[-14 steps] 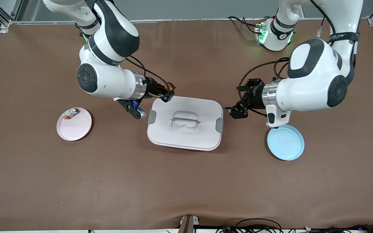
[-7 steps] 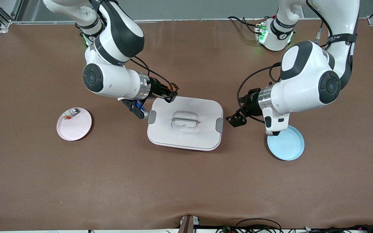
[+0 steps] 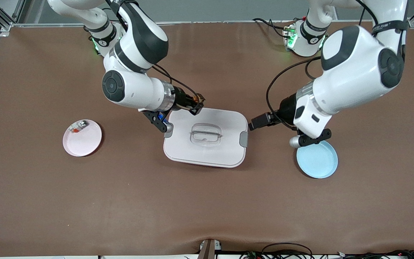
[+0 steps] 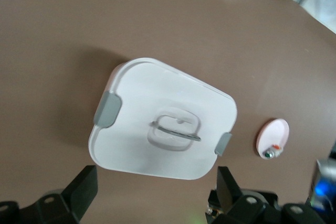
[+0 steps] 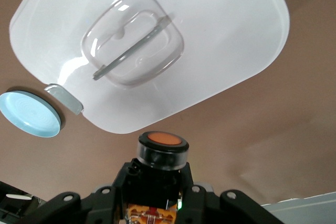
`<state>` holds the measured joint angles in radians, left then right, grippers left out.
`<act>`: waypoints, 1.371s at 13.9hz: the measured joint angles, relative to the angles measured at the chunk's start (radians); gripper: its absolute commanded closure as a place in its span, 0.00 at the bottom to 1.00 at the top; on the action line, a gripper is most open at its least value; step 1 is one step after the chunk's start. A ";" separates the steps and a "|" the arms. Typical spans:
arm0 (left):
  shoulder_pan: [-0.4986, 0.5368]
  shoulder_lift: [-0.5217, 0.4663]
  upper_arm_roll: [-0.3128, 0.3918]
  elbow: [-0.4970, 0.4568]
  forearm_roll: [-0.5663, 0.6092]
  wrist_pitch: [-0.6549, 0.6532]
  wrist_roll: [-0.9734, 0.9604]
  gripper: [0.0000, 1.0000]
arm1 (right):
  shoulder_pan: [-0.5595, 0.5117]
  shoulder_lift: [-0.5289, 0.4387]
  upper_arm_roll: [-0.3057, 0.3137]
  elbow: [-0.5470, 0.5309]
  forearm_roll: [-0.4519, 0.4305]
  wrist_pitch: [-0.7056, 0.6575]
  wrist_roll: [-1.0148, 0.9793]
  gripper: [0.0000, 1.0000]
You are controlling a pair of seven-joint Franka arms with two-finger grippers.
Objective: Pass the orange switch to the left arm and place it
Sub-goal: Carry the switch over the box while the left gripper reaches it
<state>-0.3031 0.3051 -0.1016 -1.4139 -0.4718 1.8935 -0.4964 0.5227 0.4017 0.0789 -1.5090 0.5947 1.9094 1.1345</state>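
Note:
The orange switch (image 3: 197, 99) is pinched in my shut right gripper (image 3: 196, 104), which hangs over the corner of the white box (image 3: 225, 147) at the right arm's end, on the side away from the front camera. In the right wrist view the switch's black cap with orange face (image 5: 161, 150) sticks out past the right gripper (image 5: 157, 182), above the box lid (image 5: 220, 40). My left gripper (image 3: 259, 122) hovers just off the box's grey clasp (image 3: 243, 139) at the left arm's end. It stands open, and its black fingers (image 4: 84, 190) frame the box (image 4: 142, 145) from above.
A pink plate (image 3: 84, 142) holding a small clear-and-silver piece (image 3: 78, 126) lies toward the right arm's end. A light blue plate (image 3: 318, 162) lies toward the left arm's end, partly under the left wrist. Brown table surface surrounds the box.
My right arm has carried the switch toward the left arm's end, onto the box's corner. The left arm's wrist has turned and its gripper has shifted slightly toward the box.

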 measured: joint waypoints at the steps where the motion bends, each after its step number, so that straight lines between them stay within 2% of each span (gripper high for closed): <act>1: -0.001 -0.011 0.000 -0.001 -0.003 0.001 0.084 0.00 | 0.004 0.005 0.000 0.011 0.000 0.001 0.008 1.00; 4: -0.006 -0.014 -0.004 -0.025 -0.009 0.031 0.301 0.00 | 0.010 0.022 0.000 0.026 0.000 0.001 0.018 1.00; 9: -0.013 -0.004 -0.042 -0.086 0.012 0.163 0.695 0.00 | 0.037 0.056 0.000 0.036 0.000 0.037 0.018 1.00; 12: -0.012 0.010 -0.059 -0.116 -0.020 0.249 0.923 0.00 | 0.038 0.059 0.000 0.086 0.000 0.046 0.017 1.00; 16: -0.001 0.040 -0.059 -0.197 -0.342 0.361 1.270 0.00 | 0.060 0.085 0.001 0.144 0.000 0.126 -0.021 1.00; 19: 0.021 0.038 -0.059 -0.238 -0.586 0.372 1.515 0.00 | 0.078 0.097 0.001 0.162 0.000 0.178 -0.131 1.00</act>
<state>-0.2824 0.3427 -0.1611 -1.6523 -1.0577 2.2658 1.0190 0.6007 0.4990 0.0798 -1.3471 0.5952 2.0874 1.0039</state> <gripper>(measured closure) 0.000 0.599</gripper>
